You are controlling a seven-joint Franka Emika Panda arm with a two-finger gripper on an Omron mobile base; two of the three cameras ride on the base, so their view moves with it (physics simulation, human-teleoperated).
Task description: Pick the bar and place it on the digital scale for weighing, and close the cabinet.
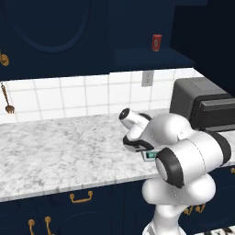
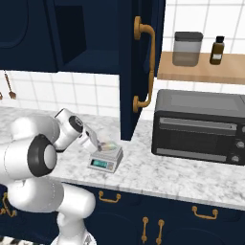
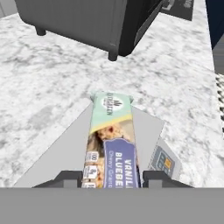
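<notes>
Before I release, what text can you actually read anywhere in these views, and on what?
"VANIL" and "BLUEBE", cut off, on the bar between the gripper fingers.
Logo wording at the bar's top: too blurred.
Digital scale display: lit, digits unreadable.
Red can: marking too small.

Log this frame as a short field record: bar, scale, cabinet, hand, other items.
bar: bar lies lengthwise over the digital scale, between the hand's finger tips
hand: hand low over the scale; it still grips the bar
cabinet: cabinet door stands open, brass handle facing out
other items: toaster oven on the counter beside the scale; red can on the cabinet shelf
task state: cabinet not yet closed
</notes>
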